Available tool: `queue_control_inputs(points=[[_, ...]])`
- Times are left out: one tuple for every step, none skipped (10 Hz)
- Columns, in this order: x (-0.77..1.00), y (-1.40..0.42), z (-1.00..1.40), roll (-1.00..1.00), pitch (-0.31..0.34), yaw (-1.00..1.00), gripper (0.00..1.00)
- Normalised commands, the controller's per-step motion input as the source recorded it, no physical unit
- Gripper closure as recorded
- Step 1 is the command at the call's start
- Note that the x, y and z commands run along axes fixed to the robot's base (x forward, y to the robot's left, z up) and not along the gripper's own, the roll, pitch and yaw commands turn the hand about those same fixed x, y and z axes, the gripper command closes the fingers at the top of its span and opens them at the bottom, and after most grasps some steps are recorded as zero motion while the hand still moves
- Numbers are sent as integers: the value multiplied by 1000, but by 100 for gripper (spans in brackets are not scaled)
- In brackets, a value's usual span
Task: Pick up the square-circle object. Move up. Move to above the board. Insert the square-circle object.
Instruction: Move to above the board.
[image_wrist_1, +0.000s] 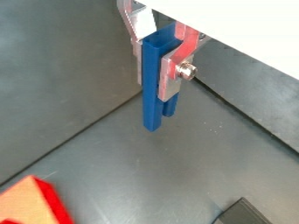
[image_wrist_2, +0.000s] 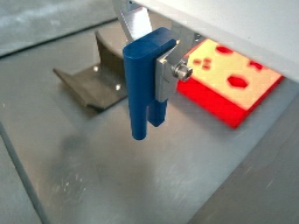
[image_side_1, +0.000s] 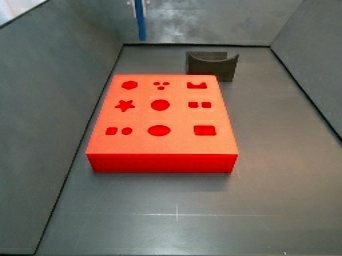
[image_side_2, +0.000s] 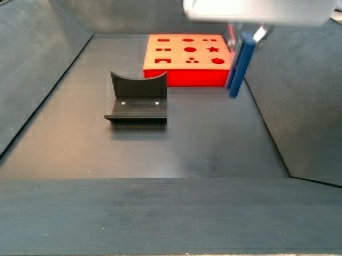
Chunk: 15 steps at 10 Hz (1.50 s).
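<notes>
From my seat: gripper (image_wrist_2: 163, 70) fingers (image_wrist_1: 176, 72) clenched on square-circle object (image_wrist_1: 156, 83), peg hanging clear above table (image_wrist_1: 176, 166). Board (image_side_1: 160, 115) apart. Side view crops gripper, peg still visible.

Readable text: none in any view.
Board (image_side_1: 160, 150): only cut-out shapes on top (circles, star, rectangles, dots); no letters or numbers.
Peg (image_wrist_2: 145, 83): plain blue, no label or mark.
Gripper (image_wrist_2: 156, 73): holds the peg above the floor; bare silver finger plates with a screw, no brand or number.
Holder (image_side_2: 135, 98): plain dark grey, no writing.
</notes>
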Motion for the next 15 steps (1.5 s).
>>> queue_control_inputs(points=[[-19,-207,1000,-126,-6,94,100],[-18,-199,1000,-92,17,67,100],[-15,-186,1000,-46,39,47,100],[-14,-178,1000,-25,54,42,100],[-7,-153,1000,20,87,32,100],[-4,-141,1000,35,99,30,100],[-2,-122,1000,54,110,28,100],[-2,-97,1000,76,113,25,100],[-2,-83,1000,88,113,25,100],[-2,-58,860,90,109,25,100],[-2,-31,668,84,107,22,100],[1,-21,522,74,101,21,100],[2,-16,425,67,101,19,100],[4,-6,178,67,102,19,100],[285,-1000,52,511,601,-481,100]])
